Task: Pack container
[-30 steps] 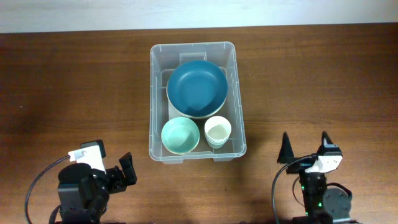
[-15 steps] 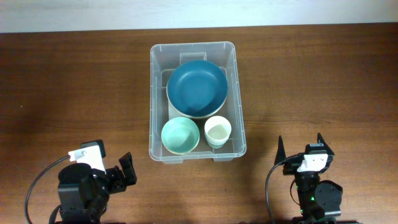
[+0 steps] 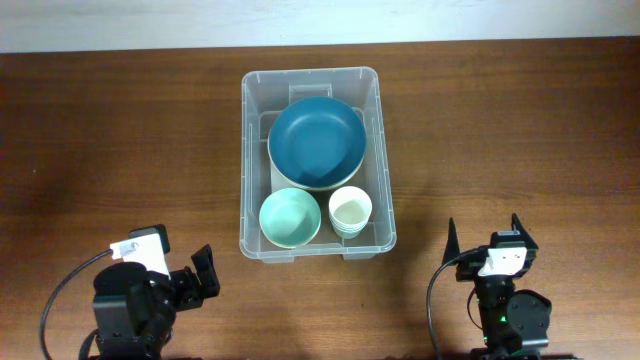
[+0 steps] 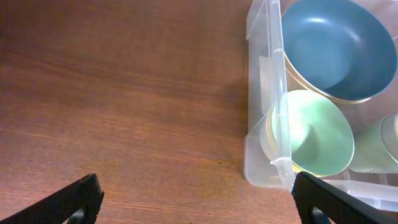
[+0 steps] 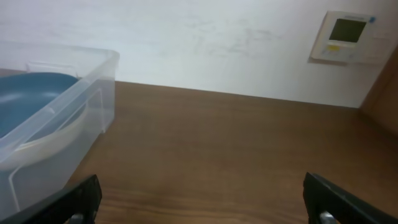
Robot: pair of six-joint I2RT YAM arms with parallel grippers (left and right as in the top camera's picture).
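Right gripper (image 3: 484, 228) has swung round from a second ago and now sits squarely at the near right corner, both fingers pointing up-frame. Nothing else has budged. Its jaws are spread wide with nothing between them. Same for the left gripper (image 3: 175, 262) at the near left: wide apart and empty. The container (image 3: 254, 150) sits mid-worktop (image 3: 120, 130) between the two arms, nearer the far edge. Inside it, a big dark blue bowl (image 3: 316, 143) fills the far end, with a mint bowl (image 3: 290, 217) and a pale cup (image 3: 350, 210) side by side at the near end.
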